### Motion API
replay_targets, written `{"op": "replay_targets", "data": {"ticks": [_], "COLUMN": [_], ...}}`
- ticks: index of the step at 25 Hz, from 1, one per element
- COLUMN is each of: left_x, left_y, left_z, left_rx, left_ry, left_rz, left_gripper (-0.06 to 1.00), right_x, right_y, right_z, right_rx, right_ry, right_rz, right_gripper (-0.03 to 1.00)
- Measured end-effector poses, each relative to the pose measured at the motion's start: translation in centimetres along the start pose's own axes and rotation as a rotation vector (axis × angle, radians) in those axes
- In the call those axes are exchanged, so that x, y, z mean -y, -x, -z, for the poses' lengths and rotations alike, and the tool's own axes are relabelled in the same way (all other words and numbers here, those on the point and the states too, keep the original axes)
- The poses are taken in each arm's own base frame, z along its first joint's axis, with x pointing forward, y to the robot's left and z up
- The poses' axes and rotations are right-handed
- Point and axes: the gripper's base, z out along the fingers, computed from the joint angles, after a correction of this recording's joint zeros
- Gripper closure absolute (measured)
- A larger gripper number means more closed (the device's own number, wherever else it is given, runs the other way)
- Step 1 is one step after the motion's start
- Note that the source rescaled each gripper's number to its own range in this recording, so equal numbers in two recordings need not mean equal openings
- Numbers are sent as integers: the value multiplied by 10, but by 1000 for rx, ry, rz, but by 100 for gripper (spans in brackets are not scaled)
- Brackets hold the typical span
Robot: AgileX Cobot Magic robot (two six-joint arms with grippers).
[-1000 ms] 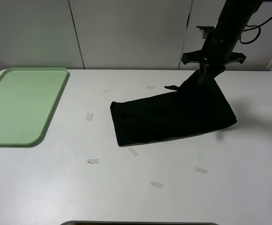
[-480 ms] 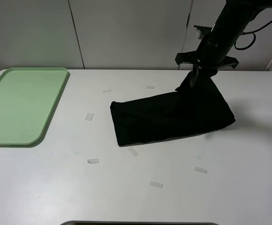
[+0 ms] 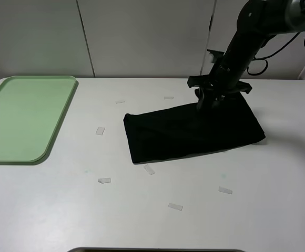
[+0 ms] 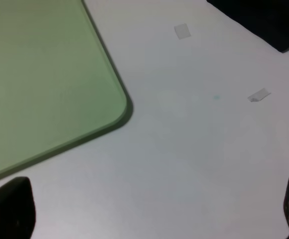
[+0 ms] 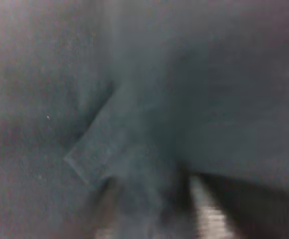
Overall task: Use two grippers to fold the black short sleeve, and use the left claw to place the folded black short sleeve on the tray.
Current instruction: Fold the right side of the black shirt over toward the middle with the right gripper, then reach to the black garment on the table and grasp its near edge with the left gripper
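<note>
You had the black T-shirt (image 3: 194, 131) lying folded in a long band on the white tabletop (image 3: 142, 226). In the high view it lay right of centre, well apart from the green tray (image 3: 16, 118). The tray sat at the left edge of the tabletop with nothing on it. Small paper scraps (image 3: 104, 180) lay scattered around the T-shirt.

Your right arm (image 3: 247, 37) reached down from the upper right. The right end effector (image 3: 211, 102) stood at the far edge of the T-shirt, close to its middle. In the right wrist view dark cloth filled the picture, with a folded hem corner (image 5: 89, 159) showing. The fingers (image 5: 207, 211) were blurred against that cloth. You could not tell from either view whether this end effector was released or clamped on the fabric.

The left end effector (image 4: 152, 214) was released. Its two fingertips stood wide apart over bare tabletop, near the rounded corner of the tray (image 4: 119, 107). It held nothing.
</note>
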Motion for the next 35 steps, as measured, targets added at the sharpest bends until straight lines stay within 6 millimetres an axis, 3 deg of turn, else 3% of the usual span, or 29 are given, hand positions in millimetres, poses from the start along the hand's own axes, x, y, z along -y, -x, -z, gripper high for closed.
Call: {"op": "replay_targets", "data": {"ticks": [2,4,14,16,19,23,27,31,35], "left_x": [0,0,0,0,0,0,0,0,0], "left_y": [0,0,0,0,0,0,0,0,0], "left_z": [0,0,0,0,0,0,0,0,0], "left_rx": [0,0,0,0,0,0,0,0,0], "left_ry": [0,0,0,0,0,0,0,0,0], "left_rz": [0,0,0,0,0,0,0,0,0], "left_gripper": [-6,-6,-6,-6,-6,-6,-6,-6,-6], "right_x": [-3,-4,-12,-7,17,48,59,58,41], "right_y": [3,4,3,3,10,20,22,19,14], "right_z": [0,3,49,59,63,51,20,-6,-17], "right_rx": [33,55,153,183,242,294,250,176,147], "right_ry": [-3,-10,-50,-73,-141,-209,-206,-195,-159], "right_rz": [16,29,144,172,173,119,67,61,68], "right_gripper": [6,0,-3,-3,-3,-3,-3,-3,-3]}}
